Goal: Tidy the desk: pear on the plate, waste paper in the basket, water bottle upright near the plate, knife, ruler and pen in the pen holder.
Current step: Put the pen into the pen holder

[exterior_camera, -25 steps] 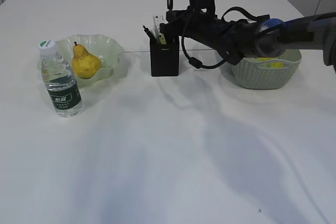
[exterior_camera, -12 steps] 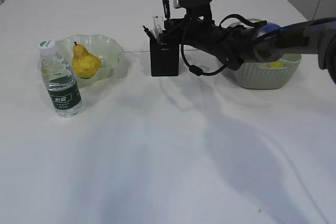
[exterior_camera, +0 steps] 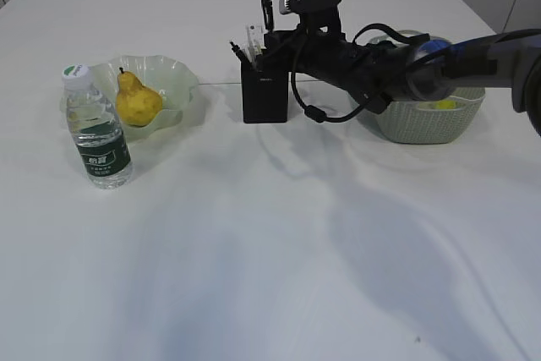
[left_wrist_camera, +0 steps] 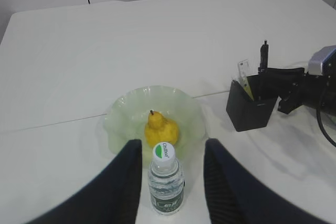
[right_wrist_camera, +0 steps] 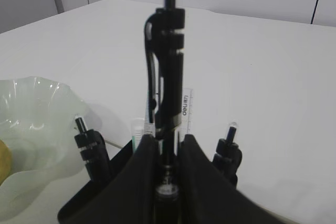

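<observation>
Two arms were at work on the white desk (exterior_camera: 270,251) you were tidying. Your right gripper (right_wrist_camera: 167,153) reached in from the right and hovered over the black pen holder (exterior_camera: 265,97), its fingers (right_wrist_camera: 140,177) pinched on the lower end of a black pen (right_wrist_camera: 166,72) that stood upright between them. The pen's lower end was down at the holder's mouth. A clear ruler (right_wrist_camera: 185,109) and two other dark pens (right_wrist_camera: 86,142) already stood in the holder.

Your left gripper (left_wrist_camera: 170,182) was held high and well back on the near side of the water bottle (left_wrist_camera: 166,181), its fingers (left_wrist_camera: 122,192) about half open on either side and holding nothing. The bottle stood upright with its white cap on, just in front of the pale green plate (exterior_camera: 173,78). The yellow pear (exterior_camera: 135,99) sat on that plate.

The grey-green basket (exterior_camera: 423,120) stood to the right of the pen holder, partly hidden behind the right arm, with something yellow (exterior_camera: 445,104) showing inside it.
</observation>
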`<state>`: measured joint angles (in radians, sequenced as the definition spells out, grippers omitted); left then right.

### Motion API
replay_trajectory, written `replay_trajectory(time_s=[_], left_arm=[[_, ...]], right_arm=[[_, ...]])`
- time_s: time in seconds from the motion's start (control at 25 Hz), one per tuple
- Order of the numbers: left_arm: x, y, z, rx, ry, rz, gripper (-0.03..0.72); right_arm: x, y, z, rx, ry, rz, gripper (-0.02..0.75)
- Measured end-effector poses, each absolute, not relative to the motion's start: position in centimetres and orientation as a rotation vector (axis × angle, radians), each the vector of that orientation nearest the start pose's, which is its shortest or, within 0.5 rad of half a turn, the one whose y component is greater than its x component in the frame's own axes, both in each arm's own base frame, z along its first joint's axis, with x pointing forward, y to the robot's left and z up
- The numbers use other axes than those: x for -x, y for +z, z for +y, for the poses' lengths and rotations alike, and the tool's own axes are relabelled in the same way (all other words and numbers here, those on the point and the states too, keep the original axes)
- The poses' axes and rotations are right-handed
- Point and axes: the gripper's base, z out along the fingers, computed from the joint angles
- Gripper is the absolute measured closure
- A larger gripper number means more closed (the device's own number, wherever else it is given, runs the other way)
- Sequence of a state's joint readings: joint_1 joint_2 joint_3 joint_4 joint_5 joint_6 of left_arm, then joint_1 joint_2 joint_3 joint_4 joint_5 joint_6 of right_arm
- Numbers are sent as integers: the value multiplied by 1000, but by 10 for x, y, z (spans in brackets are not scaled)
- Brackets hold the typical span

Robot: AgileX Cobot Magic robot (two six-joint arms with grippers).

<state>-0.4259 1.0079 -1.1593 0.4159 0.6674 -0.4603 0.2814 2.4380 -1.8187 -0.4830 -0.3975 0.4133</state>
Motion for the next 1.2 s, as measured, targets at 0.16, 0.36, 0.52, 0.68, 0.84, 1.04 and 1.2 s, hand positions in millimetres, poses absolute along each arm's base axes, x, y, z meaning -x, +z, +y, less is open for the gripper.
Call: replay_trajectory(time_s=[0.16, 0.36, 0.52, 0.68, 0.84, 1.04, 1.2], left_arm=[[-194, 431, -63, -128, -123, 1933, 414], [-194, 431, -63, -129, -127, 1927, 414], [-194, 431, -63, -129, -127, 1927, 414], [-194, 431, -63, -129, -127, 1927, 414], [-194, 431, -63, -129, -127, 1927, 414], [-194, 431, -63, -130, -125, 1924, 414], [-194, 432, -63, -134, -122, 1917, 414]], right_arm=[[-529, 152, 170, 411, 336, 1707, 583], [-529, 152, 170, 393, 357, 1715, 472], [-529, 152, 171, 396, 360, 1716, 454], [-529, 152, 171, 400, 359, 1713, 449], [-530, 158, 171, 374, 377, 1716, 448], [-527, 192, 165, 343, 320, 1781, 447], [-520, 226, 151, 275, 197, 1876, 447]])
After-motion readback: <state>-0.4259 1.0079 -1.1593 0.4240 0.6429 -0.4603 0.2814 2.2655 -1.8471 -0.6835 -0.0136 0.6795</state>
